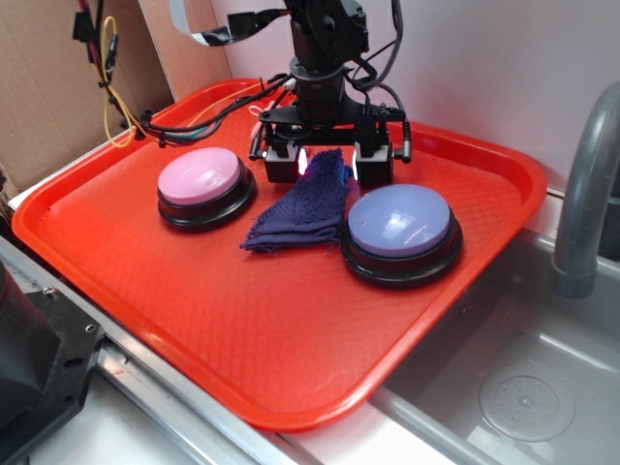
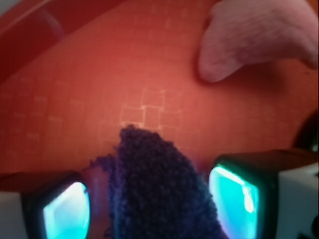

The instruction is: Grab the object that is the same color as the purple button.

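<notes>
The object, a dark purple-navy terry rag (image 1: 300, 208), lies on the red tray (image 1: 242, 339) between the two buttons, its far end bunched upward. My gripper (image 1: 327, 167) stands open over that far end, one finger on each side. In the wrist view the rag (image 2: 159, 189) fills the space between the glowing cyan pads (image 2: 234, 199), with a gap showing on the left side, and my gripper (image 2: 149, 204) is not closed on it. The purple button (image 1: 399, 223), lavender-blue dome on a black base, sits just right of the rag.
A pink-domed button (image 1: 200, 179) sits left of the rag. A pink plush toy (image 2: 259, 35) lies on the tray beyond the fingers. A grey faucet (image 1: 586, 184) and sink (image 1: 513, 387) are on the right; cables (image 1: 111, 77) hang at the back left.
</notes>
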You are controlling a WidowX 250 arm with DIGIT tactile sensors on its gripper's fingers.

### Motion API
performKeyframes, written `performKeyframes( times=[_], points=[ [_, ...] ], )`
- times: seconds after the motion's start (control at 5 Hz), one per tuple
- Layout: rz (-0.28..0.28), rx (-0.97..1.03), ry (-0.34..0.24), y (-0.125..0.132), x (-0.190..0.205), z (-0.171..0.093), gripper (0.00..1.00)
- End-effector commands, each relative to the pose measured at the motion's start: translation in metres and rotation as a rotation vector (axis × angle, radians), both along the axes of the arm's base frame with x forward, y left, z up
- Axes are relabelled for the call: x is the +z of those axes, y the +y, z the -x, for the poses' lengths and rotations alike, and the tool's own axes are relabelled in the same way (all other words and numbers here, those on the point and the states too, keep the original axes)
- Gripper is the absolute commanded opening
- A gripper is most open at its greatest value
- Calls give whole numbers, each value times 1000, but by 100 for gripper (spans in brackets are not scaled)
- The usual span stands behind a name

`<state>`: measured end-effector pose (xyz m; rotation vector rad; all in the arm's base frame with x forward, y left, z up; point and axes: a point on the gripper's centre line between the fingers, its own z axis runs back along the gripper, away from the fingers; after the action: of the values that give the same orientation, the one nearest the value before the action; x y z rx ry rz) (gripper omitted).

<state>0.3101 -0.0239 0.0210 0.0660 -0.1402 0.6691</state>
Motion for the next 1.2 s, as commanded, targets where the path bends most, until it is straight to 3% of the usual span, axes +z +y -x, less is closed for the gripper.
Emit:
performKeyframes(
  times=[0.0, 0.4, 0.6, 1.0],
  points=[
    [14, -30, -46, 6, 10, -1, 0],
    [34, -26, -47, 7, 20, 1, 0],
    [81, -78, -26, 9, 46, 0, 0],
    [63, -271, -65, 14, 120, 19, 0]
  ],
)
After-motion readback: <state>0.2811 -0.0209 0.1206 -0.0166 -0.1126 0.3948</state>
